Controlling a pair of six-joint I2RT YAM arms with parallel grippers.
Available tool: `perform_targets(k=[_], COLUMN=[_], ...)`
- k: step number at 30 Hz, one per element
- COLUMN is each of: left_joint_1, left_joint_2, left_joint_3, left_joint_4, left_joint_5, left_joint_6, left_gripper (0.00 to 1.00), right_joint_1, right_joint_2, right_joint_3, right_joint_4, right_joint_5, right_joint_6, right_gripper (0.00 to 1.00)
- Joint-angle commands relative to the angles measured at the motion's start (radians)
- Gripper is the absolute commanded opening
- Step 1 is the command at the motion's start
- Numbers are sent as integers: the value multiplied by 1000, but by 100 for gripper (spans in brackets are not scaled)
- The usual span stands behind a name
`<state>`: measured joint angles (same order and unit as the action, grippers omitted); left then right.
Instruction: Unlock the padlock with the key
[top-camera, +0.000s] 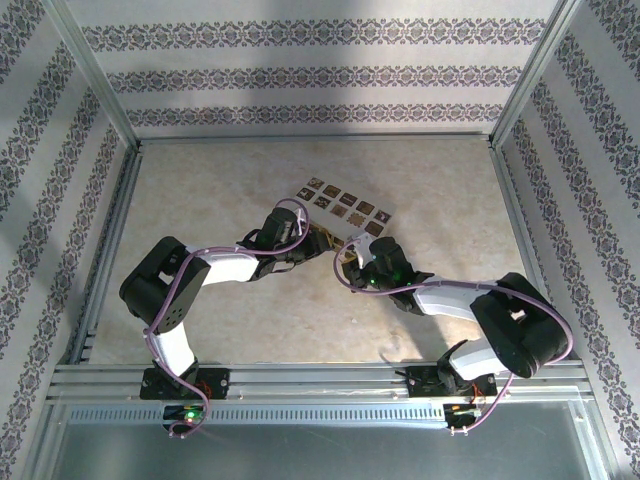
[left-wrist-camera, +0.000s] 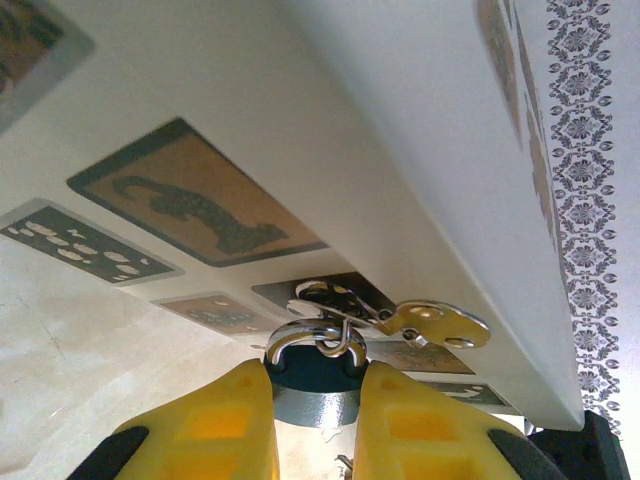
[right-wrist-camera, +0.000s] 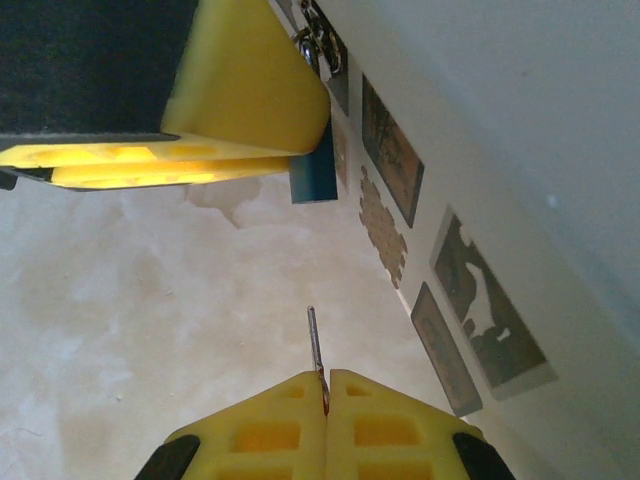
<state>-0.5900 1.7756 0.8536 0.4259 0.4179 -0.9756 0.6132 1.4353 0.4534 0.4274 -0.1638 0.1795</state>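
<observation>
Presently, padlock (left-wrist-camera: 318, 372) is being clamped by left tool (left-wrist-camera: 318, 400), key (right-wrist-camera: 316, 345) by right tool (right-wrist-camera: 325, 392); key could be twisted loose by misaligned entry ahead.

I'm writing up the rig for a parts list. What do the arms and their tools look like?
The left arm and right arm have black joints and white links, with purple cables looped along them. The left tool and right tool have yellow ribbed fingers.

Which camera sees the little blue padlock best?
The left wrist view: the padlock is close up, clamped in the left gripper, shackle showing. The right wrist view shows just a blue edge of it. From the top it is too small to make out.
</observation>
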Motion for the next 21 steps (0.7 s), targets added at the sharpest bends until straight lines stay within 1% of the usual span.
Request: perform_targets(k=[1,14,21], left_joint_1=[-18,-24,-25], left_joint_2=[-8,2,2], left_joint_3=[42,47,46], left_joint_4=[38,42,39], left_joint_5=[3,1,0], left_joint_6=[-14,-18,-18], left_gripper=[19,19,19], right_joint_1=[9,8,-1], right_joint_2=[18,78,86], right_joint_3=[9,12,6], right_joint_4=[61,151,181], right_joint_5=[27,13,20], right_joint_6=[15,52,61], right_gripper=[0,0,0])
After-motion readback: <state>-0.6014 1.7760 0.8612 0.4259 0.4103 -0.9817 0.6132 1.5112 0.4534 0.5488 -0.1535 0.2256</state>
